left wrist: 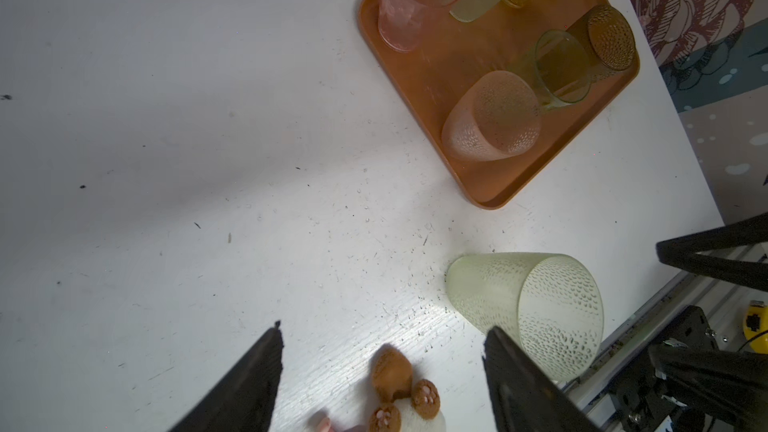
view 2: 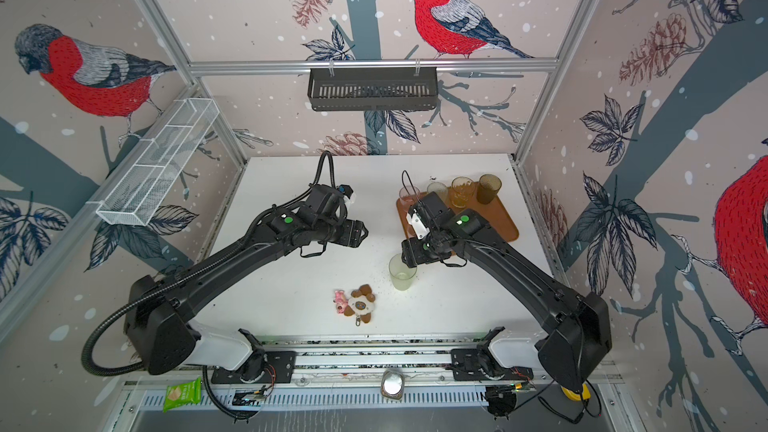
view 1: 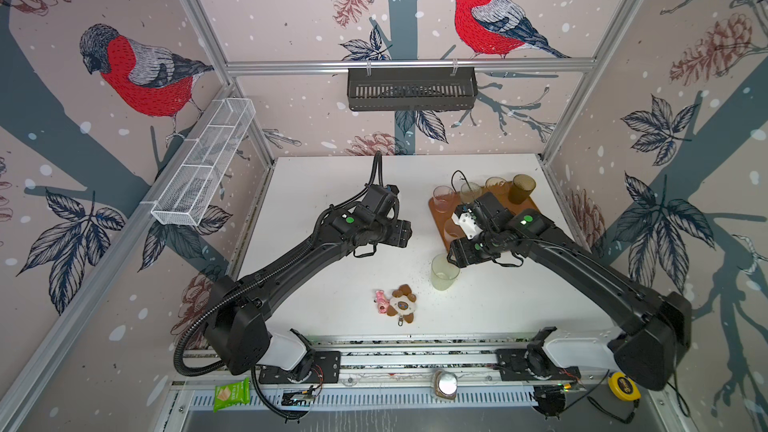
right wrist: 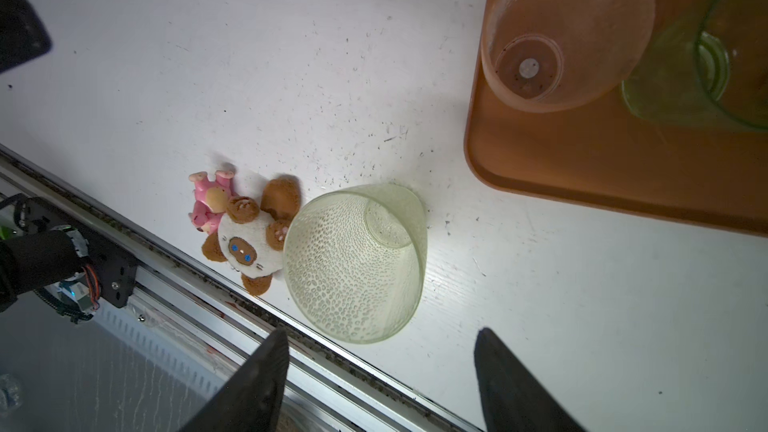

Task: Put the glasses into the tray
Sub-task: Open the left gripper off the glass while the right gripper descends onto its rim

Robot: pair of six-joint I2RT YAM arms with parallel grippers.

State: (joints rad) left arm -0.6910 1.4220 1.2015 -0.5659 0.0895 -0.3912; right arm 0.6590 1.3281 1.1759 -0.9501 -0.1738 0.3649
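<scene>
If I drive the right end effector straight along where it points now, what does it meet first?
Probably the pale green glass on the table, outside the tray; it lies straight ahead of the open right end effector. Height above its rim is unclear.

Shows matte black, with white housings (view 1: 286, 351) at the shoulders. Wears a green sticker (view 1: 350, 220) near each wrist. Trails a ribbed hose (view 1: 178, 353) along the left arm (view 1: 282, 268).

Right of centre in a top view you have an orange-brown tray (view 2: 498, 218) with a pink tumbler (view 2: 409, 194), an amber tumbler (view 2: 461, 192) and a dark brown tumbler (view 2: 489, 189). The pale green tumbler (view 2: 402, 273) below it is droplet-patterned. The plush toy (view 2: 360, 305) is brown and white.
</scene>
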